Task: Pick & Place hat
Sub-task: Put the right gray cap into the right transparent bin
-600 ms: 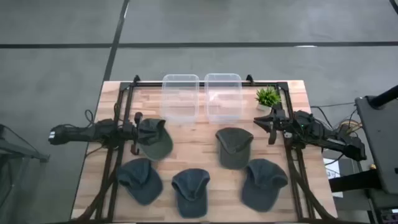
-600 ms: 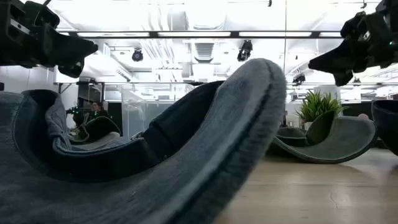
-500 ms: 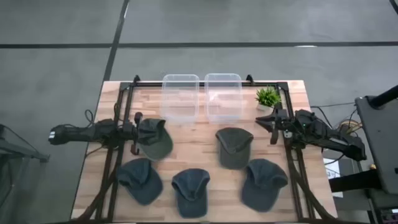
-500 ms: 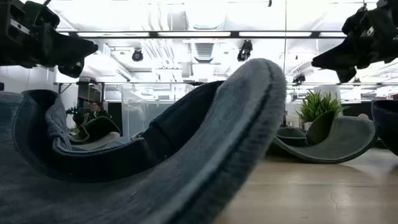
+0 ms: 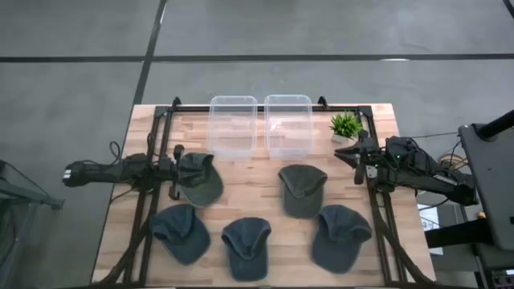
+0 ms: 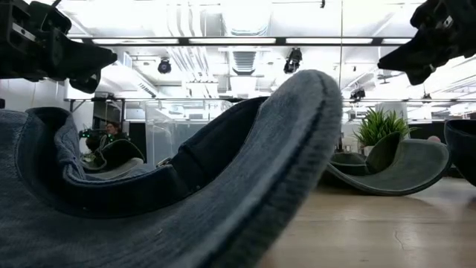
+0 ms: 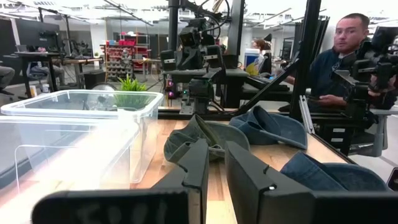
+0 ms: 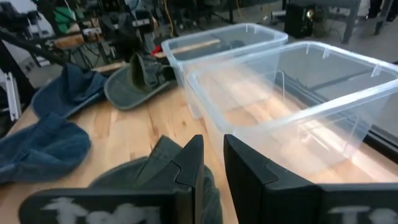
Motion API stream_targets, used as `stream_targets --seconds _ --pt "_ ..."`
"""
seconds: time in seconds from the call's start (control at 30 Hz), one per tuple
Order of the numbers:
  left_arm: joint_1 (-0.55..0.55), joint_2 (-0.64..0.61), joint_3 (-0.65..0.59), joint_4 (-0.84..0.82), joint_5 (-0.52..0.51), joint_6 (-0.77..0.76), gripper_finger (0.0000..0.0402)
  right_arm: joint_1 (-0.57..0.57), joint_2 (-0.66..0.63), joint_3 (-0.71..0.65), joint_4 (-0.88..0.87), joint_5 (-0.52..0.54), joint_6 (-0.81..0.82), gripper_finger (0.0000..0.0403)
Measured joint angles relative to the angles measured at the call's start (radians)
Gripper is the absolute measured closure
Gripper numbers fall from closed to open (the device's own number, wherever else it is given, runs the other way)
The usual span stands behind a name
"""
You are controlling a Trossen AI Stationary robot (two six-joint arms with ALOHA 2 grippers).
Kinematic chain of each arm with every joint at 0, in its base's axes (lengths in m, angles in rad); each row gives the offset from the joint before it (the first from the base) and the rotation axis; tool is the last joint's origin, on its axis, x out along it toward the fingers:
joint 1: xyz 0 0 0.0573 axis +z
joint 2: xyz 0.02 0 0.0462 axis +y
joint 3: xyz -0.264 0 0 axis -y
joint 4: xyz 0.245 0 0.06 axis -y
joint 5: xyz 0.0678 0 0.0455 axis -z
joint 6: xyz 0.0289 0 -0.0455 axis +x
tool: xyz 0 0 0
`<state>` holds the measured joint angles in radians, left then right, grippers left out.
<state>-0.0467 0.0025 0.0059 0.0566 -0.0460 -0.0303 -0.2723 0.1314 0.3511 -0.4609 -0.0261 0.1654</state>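
The right gripper, jaws nearly clenched on nothing, has drawn back toward the table edge, leaving the olive hat untouched between the clear bins and the blue hats. The left gripper, likewise empty, waits beside another olive hat; no pick has begun.

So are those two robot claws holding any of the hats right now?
No. The left gripper and right gripper both hang over the table with nearly closed fingers, nothing between them.
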Motion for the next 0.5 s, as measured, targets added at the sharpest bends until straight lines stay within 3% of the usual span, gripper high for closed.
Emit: stream_targets --seconds 0.2,0.33,0.5 --pt "0.0 0.0 0.0 0.0 0.0 0.0 0.0353 0.0 0.085 0.013 0.0 -0.007 0.076 0.0347" --pt "0.0 0.0 0.0 0.0 0.0 0.0 0.0353 0.007 0.211 0.058 -0.006 -0.098 0.272 0.0353" --pt "0.001 0.0 0.0 0.001 0.0 0.0 0.0353 0.04 0.405 0.164 -0.058 -0.198 0.38 0.0362"
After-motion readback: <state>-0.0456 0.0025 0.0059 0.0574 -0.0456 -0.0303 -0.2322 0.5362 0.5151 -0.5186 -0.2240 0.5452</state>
